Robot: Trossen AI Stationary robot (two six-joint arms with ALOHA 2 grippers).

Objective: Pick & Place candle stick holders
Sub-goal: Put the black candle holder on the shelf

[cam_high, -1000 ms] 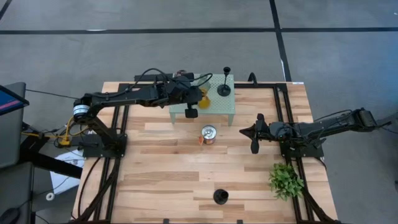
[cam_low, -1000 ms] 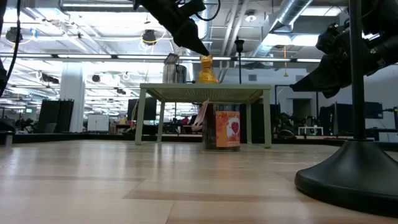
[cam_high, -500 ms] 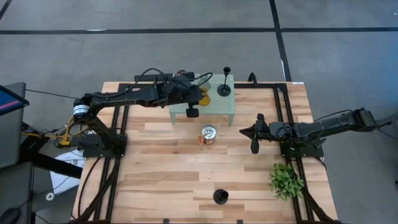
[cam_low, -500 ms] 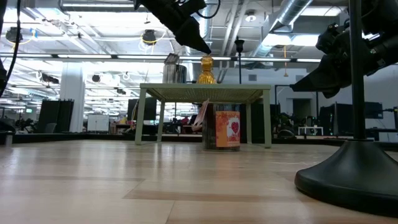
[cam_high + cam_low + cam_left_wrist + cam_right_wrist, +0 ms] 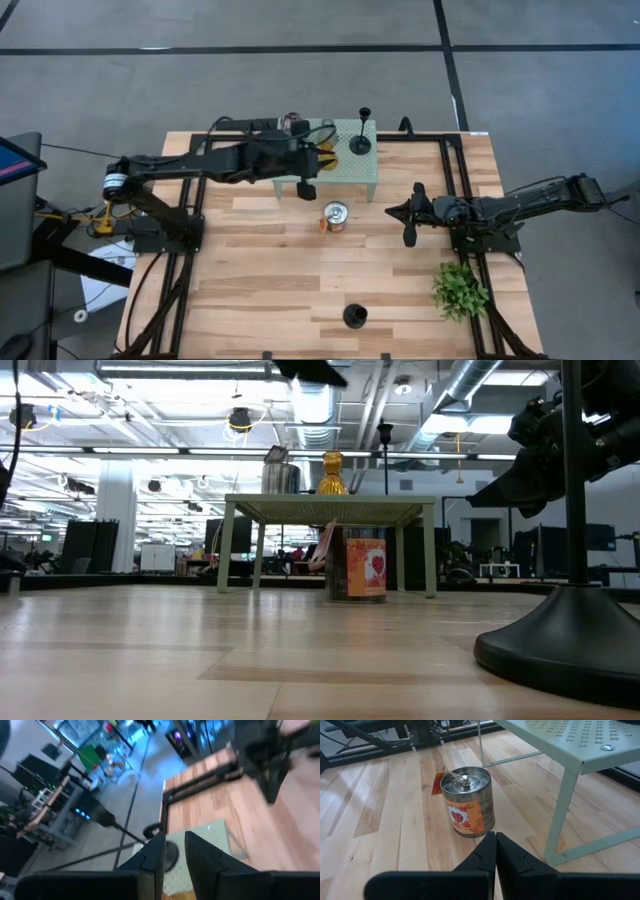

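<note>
On the pale green mesh stand point(image 5: 352, 170) stand an amber glass holder point(image 5: 332, 472), a silvery jar point(image 5: 281, 476) and a slim black stick holder point(image 5: 360, 142). My left gripper point(image 5: 174, 854) hovers open and empty above the stand's left part, higher than the amber holder, at the top edge of the low view point(image 5: 312, 370). The orange-and-silver tin point(image 5: 467, 802) stands on the table in front of the stand. My right gripper point(image 5: 495, 847) hangs shut right of the tin, clear of it. Another black holder point(image 5: 354, 316) stands by the near edge.
A leafy green plant point(image 5: 460, 290) sits at the near right, beside the right arm's base. The stand's legs point(image 5: 560, 825) rise close to the tin. Bare wood lies between the tin and the near black holder point(image 5: 565, 645).
My left gripper has come away from the amber holder's top, risen and drawn back a little toward the table's left edge. The amber holder stays upright on the stand.
</note>
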